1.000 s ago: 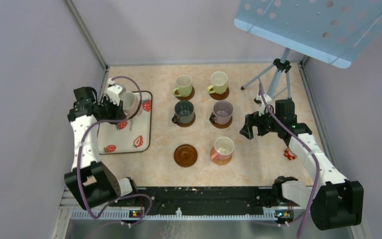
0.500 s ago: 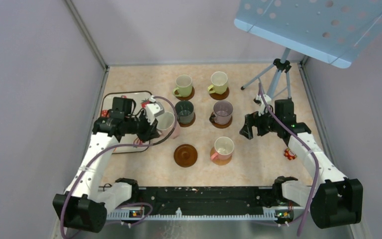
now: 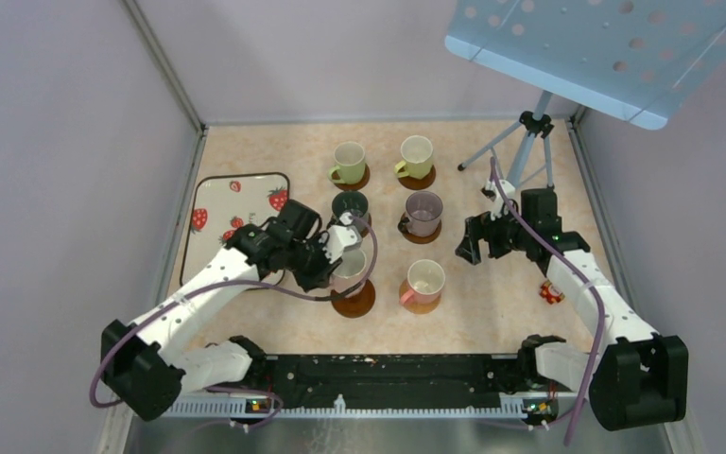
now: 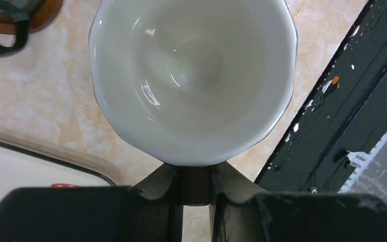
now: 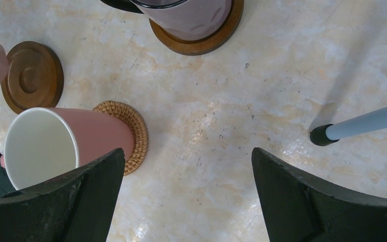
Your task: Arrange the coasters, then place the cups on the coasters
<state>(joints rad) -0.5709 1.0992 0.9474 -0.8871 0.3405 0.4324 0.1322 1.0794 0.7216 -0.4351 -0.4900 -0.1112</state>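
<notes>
Clamping the pink cup by its handle, the left gripper holds it mouth-up over the bare brown coaster at lower centre; the right gripper gapes wide, empty

Top view gives you soft, even light from above: the worktop reads bright, shadows under the arms are faint and short, no glare. In your left wrist view the cup fills the frame, its white inside is well exposed, with small glare streaks on the glaze. The left claw below it is dark and out of focus. Your right wrist view is sharp on the marbling. The tripod leg throws a soft diagonal shadow, and the right claw is near-black, little detail.
</notes>
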